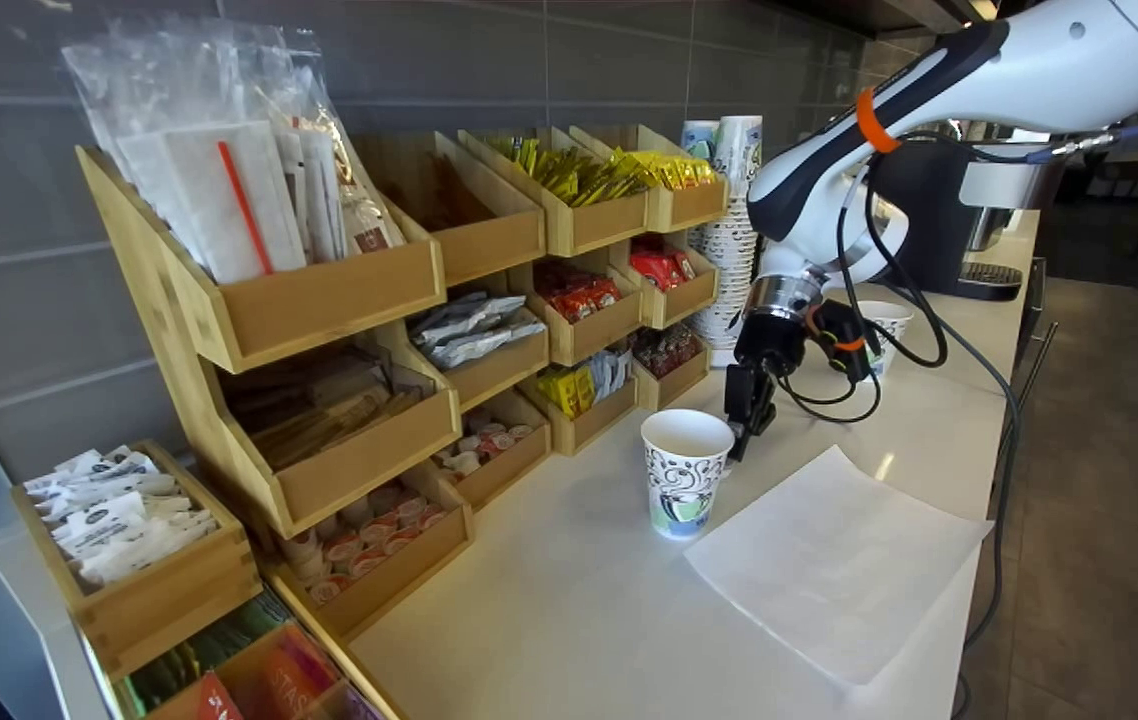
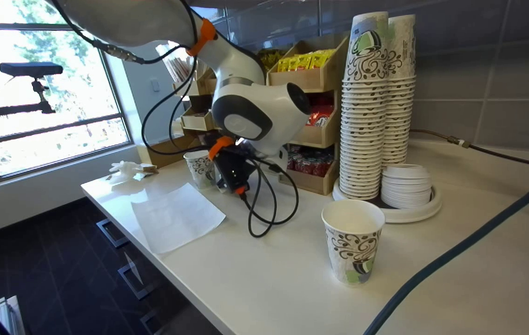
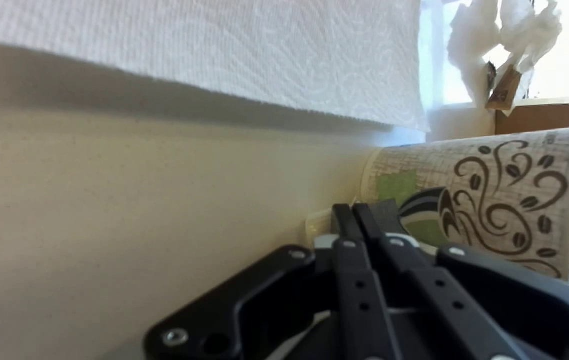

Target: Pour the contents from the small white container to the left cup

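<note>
dark grey tiled wall (image 1: 449, 60) behind pale bench (image 1: 549, 620). drawer handles (image 2: 128, 282) along bench front, dark floor (image 2: 60, 251) below. wide dark-framed window (image 2: 78, 88), bright daylight, greenery (image 2: 43, 44) outside; pale wall (image 2: 36, 195) under and beside it, small switch plate (image 2: 155, 85).

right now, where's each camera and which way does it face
Wrist view: just behind the gripper, facing low across the counter at a cup and paper; of the robot, only gripper shows.
Exterior view: above the counter by the bins, looking along it toward the coffee machine; arm and gripper show.
Exterior view: near the cup stacks, facing the window; arm shows, gripper mostly hidden.
Both exterior views share the cup, a second cup, paper, bins.
</note>
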